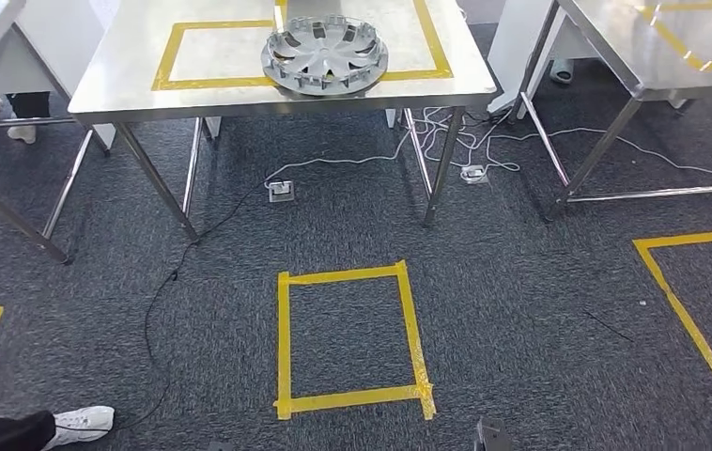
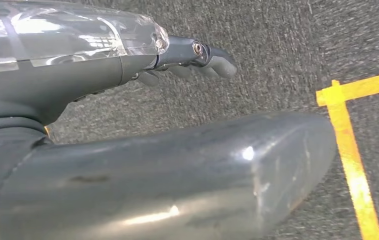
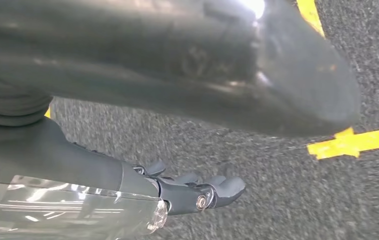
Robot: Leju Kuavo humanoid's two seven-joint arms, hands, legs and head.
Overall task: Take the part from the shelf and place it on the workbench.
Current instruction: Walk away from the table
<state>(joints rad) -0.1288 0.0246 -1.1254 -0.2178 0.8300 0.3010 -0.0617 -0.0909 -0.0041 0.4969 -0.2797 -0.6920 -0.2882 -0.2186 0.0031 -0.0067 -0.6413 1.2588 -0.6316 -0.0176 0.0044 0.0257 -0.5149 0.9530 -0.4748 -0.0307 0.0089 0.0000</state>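
Note:
A silver wheel cover (image 1: 324, 54) lies flat on the steel workbench (image 1: 127, 75) straight ahead, overlapping the near edge of a yellow tape rectangle (image 1: 172, 52) marked on the top. My left hand (image 2: 177, 57) hangs above grey carpet, its fingers stretched out with nothing in them and its thick thumb (image 2: 187, 175) apart from them. My right hand (image 3: 192, 192) hangs the same way over the carpet, fingers extended and holding nothing, with its thumb (image 3: 202, 60) apart from them.
A yellow tape square (image 1: 350, 340) marks the carpet in front of the workbench. Cables and two floor sockets (image 1: 280, 191) lie under and beside its legs. A second steel table (image 1: 615, 38) stands at the right. A person's white shoe (image 1: 80, 423) is at the lower left.

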